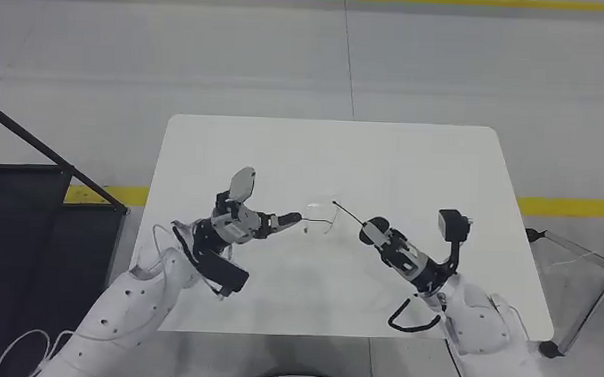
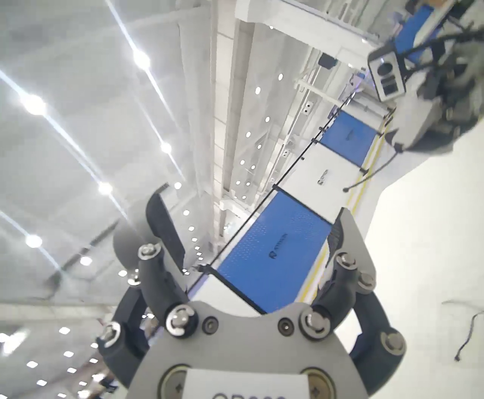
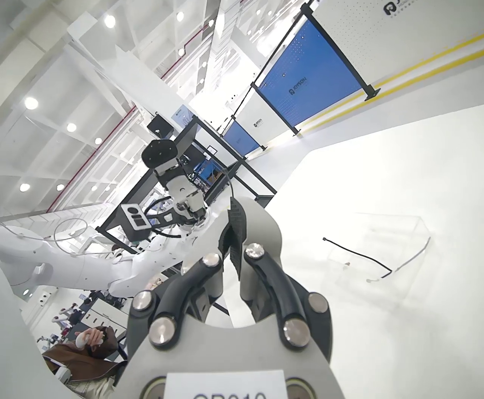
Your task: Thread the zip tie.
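Showing a two-armed robot at a white table [image 1: 413, 162], with a small clear tray [image 3: 404, 230] lying on it between the two arms. The right gripper [image 1: 369, 229] is held high above the table, to the right of the tray, its jaws pressed together on one end of a thin black zip tie [image 1: 347, 212]. The rest of the tie sticks out free from the fingertips, slanting toward the tray's edge and raised off the table. A second black zip tie [image 3: 357, 254] lies loose and flat inside the tray. The left gripper [image 1: 272, 199] is on the tray's other side, jaws spread wide, with nothing between them. Its fingers are also high above the table.

The held tie looks very light, narrow and springy, with a slick plastic surface, so its free end will likely bend and waver when pushed. It would probably steer best if pinched close to the tip being fed, with the other gripper holding the small locking head squarely. The head's slot is too small to make out.
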{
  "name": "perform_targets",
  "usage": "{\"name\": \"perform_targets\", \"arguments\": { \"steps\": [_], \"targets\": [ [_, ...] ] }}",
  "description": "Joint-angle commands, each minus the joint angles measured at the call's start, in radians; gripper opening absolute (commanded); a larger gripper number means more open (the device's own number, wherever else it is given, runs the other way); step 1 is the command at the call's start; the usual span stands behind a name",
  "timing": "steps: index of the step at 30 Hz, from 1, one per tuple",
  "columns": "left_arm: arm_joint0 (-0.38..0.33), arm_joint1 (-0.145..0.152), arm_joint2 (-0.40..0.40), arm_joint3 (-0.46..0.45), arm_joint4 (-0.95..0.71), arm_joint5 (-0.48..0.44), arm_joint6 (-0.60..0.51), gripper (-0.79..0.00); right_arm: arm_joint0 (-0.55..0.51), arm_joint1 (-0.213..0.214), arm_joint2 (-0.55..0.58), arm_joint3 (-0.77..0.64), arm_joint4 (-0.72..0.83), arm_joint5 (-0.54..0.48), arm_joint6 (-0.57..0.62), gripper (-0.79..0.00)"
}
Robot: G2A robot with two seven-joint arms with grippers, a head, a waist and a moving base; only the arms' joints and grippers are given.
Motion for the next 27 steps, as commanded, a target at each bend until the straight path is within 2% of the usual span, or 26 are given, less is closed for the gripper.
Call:
{"name": "perform_targets", "arguments": {
  "steps": [1, 5, 10, 16, 18, 27],
  "targets": [
    [0.003, -0.004, 0.006, -0.009, -0.098, -0.102, 0.002, 0.0, -0.007, -0.001, -0.001, -0.008, -0.04, -0.025, -0.026, -0.785],
    [0.003, -0.005, 0.008, -0.011, -0.223, -0.303, -0.046, 0.0, -0.023, -0.006, -0.002, -0.019, -0.125, -0.059, -0.104, -0.785],
    [-0.013, -0.008, 0.024, 0.015, -0.444, -0.641, -0.109, 0.0, -0.04, -0.011, -0.008, -0.027, -0.202, -0.095, -0.184, -0.785],
    [-0.034, -0.021, 0.062, 0.07, -0.746, -0.921, -0.244, 0.0, -0.054, -0.018, -0.021, -0.035, -0.276, -0.09, -0.259, -0.785],
    [-0.046, -0.024, 0.065, 0.084, -0.818, -0.954, -0.303, 0.0, -0.055, -0.02, -0.026, -0.034, -0.29, -0.083, -0.268, -0.785],
    [-0.046, -0.024, 0.065, 0.084, -0.818, -0.954, -0.303, 0.0, -0.055, -0.02, -0.026, -0.034, -0.29, -0.083, -0.268, -0.785]
  ]
}}
